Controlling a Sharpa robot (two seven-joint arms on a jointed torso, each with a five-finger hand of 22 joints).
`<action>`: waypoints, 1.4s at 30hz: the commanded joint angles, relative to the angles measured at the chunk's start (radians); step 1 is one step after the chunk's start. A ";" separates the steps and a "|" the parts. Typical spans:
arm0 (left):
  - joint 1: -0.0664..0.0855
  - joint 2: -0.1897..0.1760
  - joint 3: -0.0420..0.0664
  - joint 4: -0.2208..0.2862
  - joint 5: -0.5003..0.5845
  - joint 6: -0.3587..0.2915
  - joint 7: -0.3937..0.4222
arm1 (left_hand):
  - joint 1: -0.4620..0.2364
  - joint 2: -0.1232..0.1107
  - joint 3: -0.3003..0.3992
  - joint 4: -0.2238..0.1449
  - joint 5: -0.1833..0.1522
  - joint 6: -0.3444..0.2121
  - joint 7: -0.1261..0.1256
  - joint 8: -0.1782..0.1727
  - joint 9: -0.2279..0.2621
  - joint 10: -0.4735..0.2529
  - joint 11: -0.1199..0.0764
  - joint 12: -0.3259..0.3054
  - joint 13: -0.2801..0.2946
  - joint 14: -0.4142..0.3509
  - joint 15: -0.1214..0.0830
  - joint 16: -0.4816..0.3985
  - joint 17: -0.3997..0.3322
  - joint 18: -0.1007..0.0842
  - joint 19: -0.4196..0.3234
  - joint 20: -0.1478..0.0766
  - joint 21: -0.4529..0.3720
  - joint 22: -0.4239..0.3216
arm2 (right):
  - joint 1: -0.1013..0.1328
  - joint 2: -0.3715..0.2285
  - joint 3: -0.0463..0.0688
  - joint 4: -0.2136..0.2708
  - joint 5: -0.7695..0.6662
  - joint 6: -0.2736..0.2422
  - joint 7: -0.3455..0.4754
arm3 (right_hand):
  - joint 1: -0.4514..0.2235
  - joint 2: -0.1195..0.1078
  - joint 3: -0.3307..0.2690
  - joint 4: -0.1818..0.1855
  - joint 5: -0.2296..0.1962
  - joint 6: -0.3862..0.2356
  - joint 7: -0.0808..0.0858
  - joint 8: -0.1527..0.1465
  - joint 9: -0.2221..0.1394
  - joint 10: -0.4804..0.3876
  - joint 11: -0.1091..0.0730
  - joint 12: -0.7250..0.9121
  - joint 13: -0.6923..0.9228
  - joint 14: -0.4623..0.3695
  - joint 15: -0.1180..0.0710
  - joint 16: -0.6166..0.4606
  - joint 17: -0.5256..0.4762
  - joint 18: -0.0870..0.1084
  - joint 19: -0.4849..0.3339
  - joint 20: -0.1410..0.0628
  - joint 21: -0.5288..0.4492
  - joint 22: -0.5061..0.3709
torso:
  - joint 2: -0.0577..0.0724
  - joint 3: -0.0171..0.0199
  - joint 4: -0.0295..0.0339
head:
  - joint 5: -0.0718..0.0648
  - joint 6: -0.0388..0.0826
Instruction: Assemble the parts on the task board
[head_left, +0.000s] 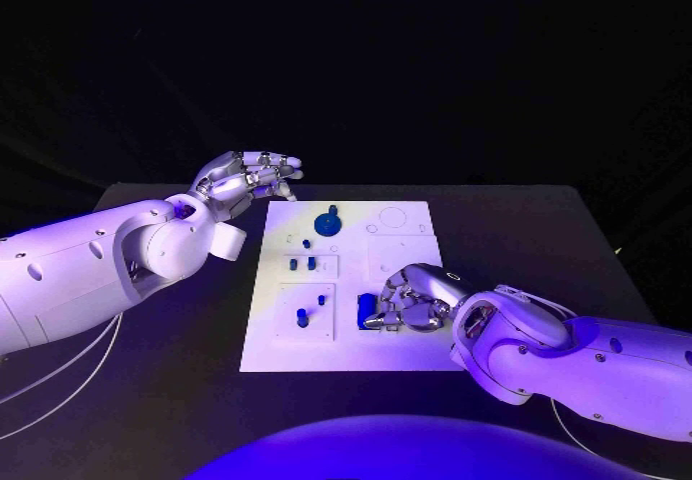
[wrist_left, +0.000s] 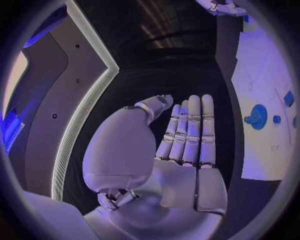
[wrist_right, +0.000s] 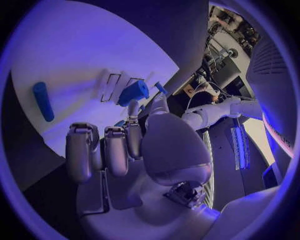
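Note:
The white task board (head_left: 397, 350) lies in the middle of the table. A blue disc with a knob (head_left: 330, 220) sits near its far edge, also seen as the disc (wrist_left: 257, 117). Small blue pegs (head_left: 302, 265) and another peg (head_left: 302, 318) stand in the board's left column. My right hand (head_left: 407, 303) hovers over the board with its fingers curled near a blue part (head_left: 365, 312), which they partly hide. The same right hand (wrist_right: 125, 145) shows curled, with a blue bar (wrist_right: 42, 101) lying apart from it. My left hand (head_left: 248, 180) hovers off the board's far left corner; that left hand (wrist_left: 187, 135) is flat and holds nothing.
The black table (head_left: 548, 250) stretches out to the right of the board and bare table (head_left: 173, 380) to its left. Faint circular outlines (head_left: 392, 218) mark the board's far right corner. My left forearm (head_left: 101, 265) hangs over the table's left side.

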 joint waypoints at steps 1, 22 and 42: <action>0.000 0.003 0.000 0.001 0.002 0.013 0.004 | -0.004 0.003 -0.004 0.002 0.004 -0.001 -0.001 -0.001 0.001 0.000 0.004 -0.005 -0.001 0.001 0.003 0.000 0.000 0.002 -0.001 0.001 -0.003 0.001 | 0.000 0.010 0.000 -0.007 0.014 -0.010 0.026 | 0.062 0.069 -0.004 -0.001 0.004 0.005 0.000 -0.001 -0.001 0.012 -0.006 0.004 0.038 0.074 -0.008 0.005 0.093 -0.009 0.055 -0.006 0.005 0.226 | 0.001 0.0000 0.0001 | -0.002 0.001; 0.000 0.002 0.000 0.002 0.002 0.013 0.002 | -0.004 0.003 -0.004 0.002 0.004 -0.001 -0.001 -0.001 0.001 0.000 0.004 -0.005 -0.001 0.001 0.003 0.000 0.000 0.002 -0.001 0.001 -0.003 0.001 | 0.002 0.055 0.000 -0.074 -0.060 0.055 -0.017 | 0.266 0.111 0.068 -0.043 -0.050 0.007 -0.020 -0.010 -0.016 0.029 -0.024 0.032 0.066 0.076 -0.022 0.008 0.104 -0.011 0.058 -0.018 0.014 0.229 | 0.000 -0.0004 -0.0013 | 0.004 -0.006; 0.000 -0.004 -0.002 0.004 0.002 0.011 -0.003 | -0.005 0.003 -0.004 0.002 0.004 -0.002 0.000 -0.002 0.001 -0.001 0.004 -0.005 -0.001 -0.001 0.003 0.001 0.000 0.002 0.000 0.001 -0.006 0.000 | 0.002 0.016 0.000 -0.054 -0.061 0.072 0.002 | 0.236 0.034 0.088 -0.001 0.000 0.027 -0.014 -0.016 -0.033 0.033 -0.019 0.033 0.073 0.078 -0.018 0.013 0.117 -0.011 0.055 -0.017 0.011 0.228 | 0.000 0.0003 0.0003 | 0.005 -0.007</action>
